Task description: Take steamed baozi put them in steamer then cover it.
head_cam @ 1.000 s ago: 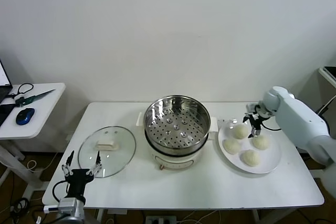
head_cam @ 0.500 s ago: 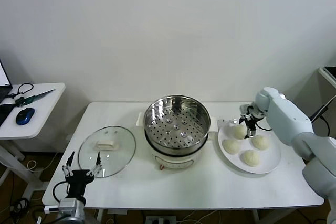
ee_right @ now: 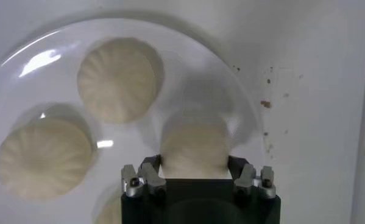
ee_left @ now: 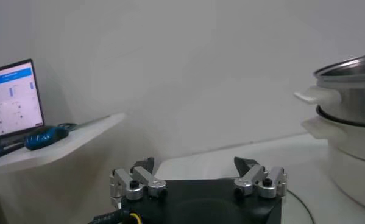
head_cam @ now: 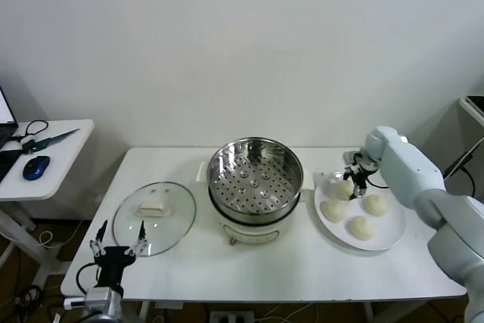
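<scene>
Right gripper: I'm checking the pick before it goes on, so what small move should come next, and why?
Probably a short straight lift. The right gripper has its fingers against both sides of one baozi that sits on the plate, and the steamer holds none yet. The left gripper hangs open at the table's near edge.

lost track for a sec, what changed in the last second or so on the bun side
The right tool moved toward the steamer and down onto the far baozi on the plate; its fingers closed in against that bun's sides. The bun hasn't lifted. The other three buns, the cover and the open left tool stayed put.
</scene>
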`<state>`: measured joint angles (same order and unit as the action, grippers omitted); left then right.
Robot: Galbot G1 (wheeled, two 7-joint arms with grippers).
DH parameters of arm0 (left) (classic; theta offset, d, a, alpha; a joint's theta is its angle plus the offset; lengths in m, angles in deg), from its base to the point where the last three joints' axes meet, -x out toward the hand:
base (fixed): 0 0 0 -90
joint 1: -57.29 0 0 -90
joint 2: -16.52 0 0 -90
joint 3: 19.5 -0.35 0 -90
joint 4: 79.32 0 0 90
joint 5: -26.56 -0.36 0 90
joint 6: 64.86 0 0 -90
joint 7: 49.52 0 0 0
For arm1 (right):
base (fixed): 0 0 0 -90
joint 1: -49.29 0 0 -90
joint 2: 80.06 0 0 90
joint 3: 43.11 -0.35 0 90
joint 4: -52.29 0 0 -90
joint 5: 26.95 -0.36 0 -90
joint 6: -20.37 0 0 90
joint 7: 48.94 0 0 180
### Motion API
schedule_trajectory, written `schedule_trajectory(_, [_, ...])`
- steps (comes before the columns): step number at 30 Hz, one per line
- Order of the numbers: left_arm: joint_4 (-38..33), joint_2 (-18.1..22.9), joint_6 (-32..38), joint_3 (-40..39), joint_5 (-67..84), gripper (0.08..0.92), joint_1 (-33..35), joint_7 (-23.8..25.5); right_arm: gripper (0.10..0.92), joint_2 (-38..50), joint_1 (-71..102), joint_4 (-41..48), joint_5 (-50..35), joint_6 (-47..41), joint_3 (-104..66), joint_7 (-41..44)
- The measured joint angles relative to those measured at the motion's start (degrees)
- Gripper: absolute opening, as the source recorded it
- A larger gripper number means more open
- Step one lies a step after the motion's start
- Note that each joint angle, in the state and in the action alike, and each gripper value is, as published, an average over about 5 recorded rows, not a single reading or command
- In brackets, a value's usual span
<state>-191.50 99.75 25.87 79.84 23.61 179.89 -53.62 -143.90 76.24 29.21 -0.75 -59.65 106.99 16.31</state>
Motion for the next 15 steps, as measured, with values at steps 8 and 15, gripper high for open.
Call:
schedule_trajectory(8, [-0.2,0.0,0.2,0.0,0.0,0.823,0.6,0.0,0.704,2.4,-2.9,-4.9,-3.6,0.9,4.2,1.5])
schedule_trajectory(15, [-0.6,-0.1,0.4,-0.1,0.0,0.823,1.1,0.0,0.699,4.2,-10.1,-13.4,-9.6,2.5,13.1,2.8])
